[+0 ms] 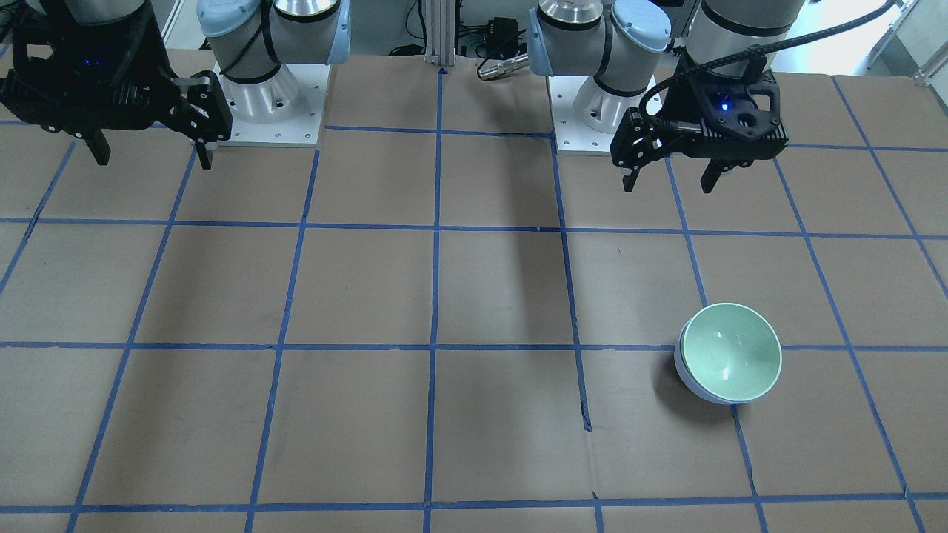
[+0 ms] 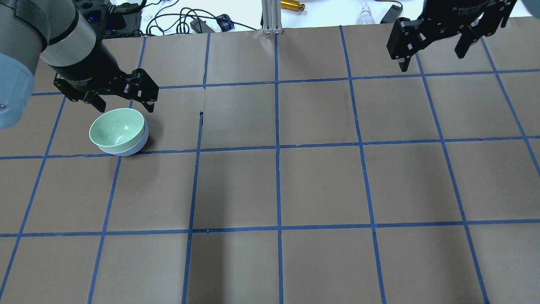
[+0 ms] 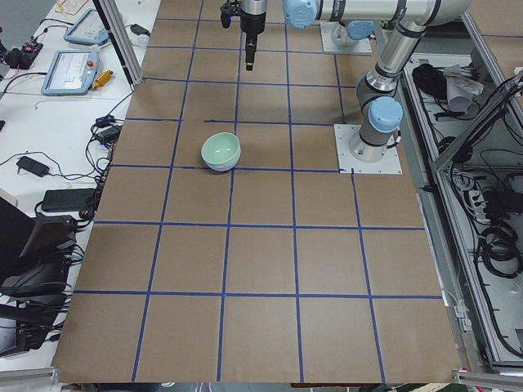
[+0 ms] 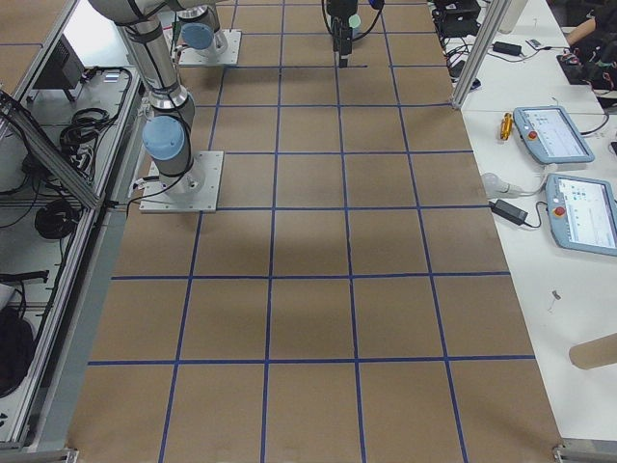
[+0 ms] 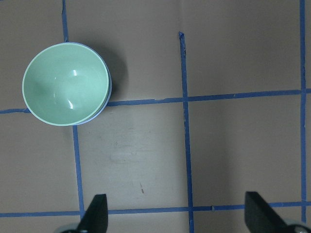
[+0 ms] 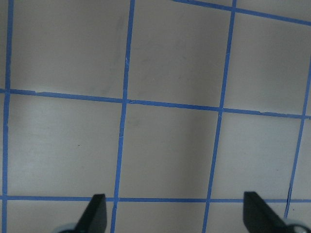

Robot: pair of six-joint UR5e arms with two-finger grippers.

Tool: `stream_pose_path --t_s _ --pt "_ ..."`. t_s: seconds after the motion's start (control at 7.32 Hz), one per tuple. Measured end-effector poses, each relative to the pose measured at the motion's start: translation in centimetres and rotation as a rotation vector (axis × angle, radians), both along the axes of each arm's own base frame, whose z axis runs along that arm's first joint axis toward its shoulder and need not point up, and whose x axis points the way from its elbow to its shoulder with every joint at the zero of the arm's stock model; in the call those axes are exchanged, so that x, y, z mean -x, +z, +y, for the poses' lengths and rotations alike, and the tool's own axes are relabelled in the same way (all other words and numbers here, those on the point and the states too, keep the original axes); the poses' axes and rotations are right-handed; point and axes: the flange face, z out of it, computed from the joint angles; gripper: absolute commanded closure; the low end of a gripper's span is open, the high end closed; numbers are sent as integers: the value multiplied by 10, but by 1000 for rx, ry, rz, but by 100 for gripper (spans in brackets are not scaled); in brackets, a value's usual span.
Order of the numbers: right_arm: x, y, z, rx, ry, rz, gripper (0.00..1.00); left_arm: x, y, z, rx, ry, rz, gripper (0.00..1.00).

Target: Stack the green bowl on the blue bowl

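The left jaws are seen released and empty: in the left wrist view their two fingers [image 5: 95, 213] stand wide apart at the lower edge, with only bare counter [image 2: 320, 181] between them. They are held above the counter, near the bowls but not touching them. The right jaws are likewise spread and nothing is held by them; their fingers [image 6: 95, 213] frame only brown paper and blue tape lines [image 2: 276, 147], well apart from the bowls, on the other side of the counter. The green bowl [image 2: 117, 126] is found upright and nested inside the blue bowl [image 2: 126, 150], of which only a narrow crescent of wall is shown under the green rim. The pair rests on the counter on the robot's left side, over a crossing of tape lines. In the front-facing view the green bowl [image 1: 731, 352] seems seated a little off-centre or tilted in the blue bowl [image 1: 692, 385], but this cannot be told for sure. The stacking step is judged to be done, and the release too. For the next move no new grasp is called for; it is judged that the left arm need only be kept clear of the rim, so that the stack is not pushed.
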Motion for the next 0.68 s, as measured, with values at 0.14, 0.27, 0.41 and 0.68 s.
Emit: stream_pose_path --t_s 0.14,0.27,0.41,0.68 --pt "0 0 0 0 0 0 0 0 1 1 2 4 0 0" --pt "0 0 0 0 0 0 0 0 1 1 3 7 0 0" --pt "0 0 0 0 0 0 0 1 2 2 6 11 2 0" --pt "0 0 0 0 0 0 0 1 1 1 4 14 -2 0"
